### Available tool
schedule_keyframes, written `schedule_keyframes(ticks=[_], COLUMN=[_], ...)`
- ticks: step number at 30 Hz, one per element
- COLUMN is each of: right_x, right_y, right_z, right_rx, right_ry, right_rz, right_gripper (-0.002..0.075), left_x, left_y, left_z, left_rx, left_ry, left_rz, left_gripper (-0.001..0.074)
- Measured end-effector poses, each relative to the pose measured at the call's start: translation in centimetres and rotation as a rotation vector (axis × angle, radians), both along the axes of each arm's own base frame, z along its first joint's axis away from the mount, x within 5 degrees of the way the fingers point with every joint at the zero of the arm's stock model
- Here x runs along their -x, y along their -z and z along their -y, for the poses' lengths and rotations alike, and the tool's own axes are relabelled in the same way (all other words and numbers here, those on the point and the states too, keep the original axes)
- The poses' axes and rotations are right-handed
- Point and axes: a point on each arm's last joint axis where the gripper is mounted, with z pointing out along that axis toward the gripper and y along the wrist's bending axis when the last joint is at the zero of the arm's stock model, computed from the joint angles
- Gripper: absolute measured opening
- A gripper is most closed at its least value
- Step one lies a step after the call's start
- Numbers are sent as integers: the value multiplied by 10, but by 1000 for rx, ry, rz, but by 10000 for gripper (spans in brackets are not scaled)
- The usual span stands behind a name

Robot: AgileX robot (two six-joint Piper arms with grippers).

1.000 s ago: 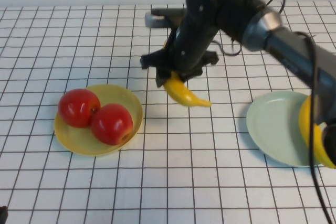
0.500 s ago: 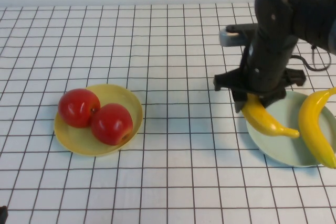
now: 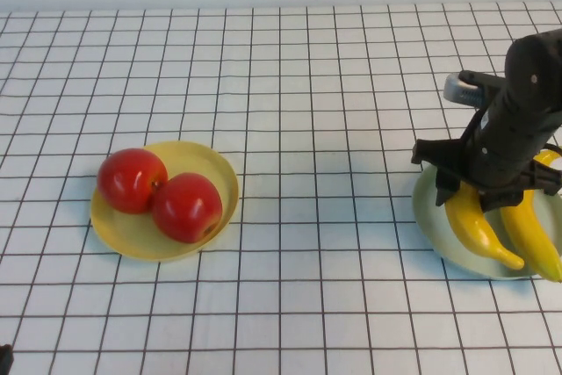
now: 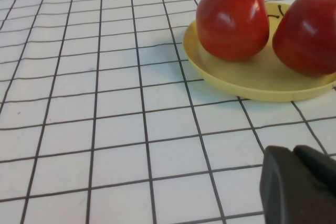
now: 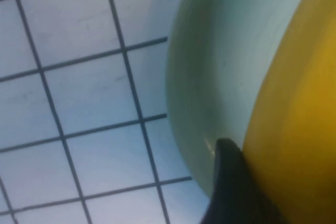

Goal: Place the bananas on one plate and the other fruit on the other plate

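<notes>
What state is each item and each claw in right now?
Held banana: over the blue-green plate, right claw closed on it.
Second banana: lying in the blue-green plate.
Blue-green plate: on the table's right side.
Two apples: resting in the yellow plate.
Yellow plate: on the table's left side.
Right claw: above the blue-green plate, gripping the banana.
Left claw: shut, empty, near the yellow plate.

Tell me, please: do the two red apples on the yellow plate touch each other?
Cannot tell. In the high view the apples overlap on the yellow plate; in the left wrist view a slim gap seems visible higher up.
</notes>
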Motion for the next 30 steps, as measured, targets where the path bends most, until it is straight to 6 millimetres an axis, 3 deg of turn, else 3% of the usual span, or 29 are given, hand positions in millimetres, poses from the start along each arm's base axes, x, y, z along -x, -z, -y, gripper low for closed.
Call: schedule_keyframes(ticks=[6, 12, 17, 20, 23, 26, 30], right_x=[-5, -7, -6, 1, 14, 42, 95], right_y=[2, 15, 13, -11, -48, -89, -115], right_z=[9, 7, 8, 10, 14, 24, 43], right_rx=[2, 17, 20, 9, -16, -61, -116], right_ry=[9, -13, -40, -78, -127, -137, -139], right_rz=[4, -29, -31, 27, 162, 363, 616], right_gripper=[328, 401, 401, 362, 256, 84, 4], left_x=[0, 0, 0, 0, 0, 0, 0], left_y=[0, 0, 0, 0, 0, 0, 0], left_z=[0, 0, 0, 0, 0, 0, 0], left_rx=[0, 0, 0, 0, 0, 0, 0], left_ry=[0, 0, 0, 0, 0, 0, 0], left_rz=[0, 0, 0, 0, 0, 0, 0], left_gripper=[-3, -3, -3, -3, -3, -3, -3])
